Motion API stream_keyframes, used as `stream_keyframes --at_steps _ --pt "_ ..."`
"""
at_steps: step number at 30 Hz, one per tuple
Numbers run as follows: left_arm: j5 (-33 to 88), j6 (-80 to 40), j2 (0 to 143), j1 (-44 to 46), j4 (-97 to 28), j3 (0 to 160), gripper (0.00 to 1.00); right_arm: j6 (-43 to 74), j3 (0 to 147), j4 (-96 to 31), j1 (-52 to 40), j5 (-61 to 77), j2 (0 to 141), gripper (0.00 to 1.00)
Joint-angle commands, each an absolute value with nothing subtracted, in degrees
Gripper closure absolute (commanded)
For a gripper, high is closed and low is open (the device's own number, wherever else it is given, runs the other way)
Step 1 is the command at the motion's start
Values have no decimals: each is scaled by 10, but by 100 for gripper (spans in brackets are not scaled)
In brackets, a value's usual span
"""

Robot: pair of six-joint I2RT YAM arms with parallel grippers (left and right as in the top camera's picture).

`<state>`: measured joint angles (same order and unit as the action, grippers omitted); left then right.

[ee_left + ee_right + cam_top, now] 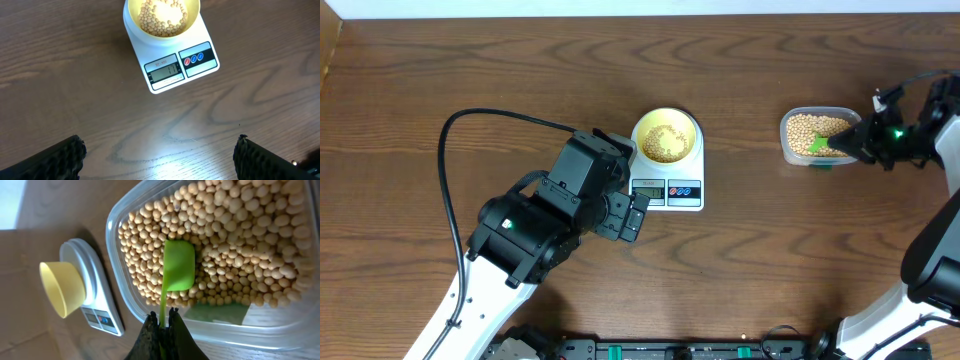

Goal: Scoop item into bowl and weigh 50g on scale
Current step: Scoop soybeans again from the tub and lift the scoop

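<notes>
Overhead view: the bowl (694, 128) sits on the scale (667, 195) in the middle of the table, with a thin layer of beans (666, 140) inside. Far to the right, the right gripper (853, 143) holds a green scoop (820, 150) inside the clear tub (795, 125), well apart from the scale. The left gripper (635, 215) hovers just beside the near left corner of the scale. A black cable (470, 120) loops on its left.

Left wrist view: its 2 fingers (60, 160) stand wide apart and hold nothing. I cannot read the display surely.

Right wrist view: the jaws are pinched narrow on the thin handle, and the scoop head lies on top of the beans. I think it should dig under the heap, lift level and not overfull, clear the tub wall, then cross slowly. Near 50 g, small portions are better. The left gripper, so close, could bump the scale and spoil the reading.
</notes>
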<state>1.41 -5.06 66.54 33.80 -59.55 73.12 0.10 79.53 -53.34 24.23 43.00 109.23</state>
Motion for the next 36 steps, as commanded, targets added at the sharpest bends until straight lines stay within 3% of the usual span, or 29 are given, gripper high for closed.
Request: stream_keyframes --at_steps 1,14,36 --pt "17 -45 667 337 -595 741 3 -14 776 -519 264 509 1089 99" --pt "17 -45 667 337 -595 741 3 -14 708 -445 317 662 1089 99" --pt "17 -45 667 337 -595 741 3 -13 703 -442 316 894 1089 99"
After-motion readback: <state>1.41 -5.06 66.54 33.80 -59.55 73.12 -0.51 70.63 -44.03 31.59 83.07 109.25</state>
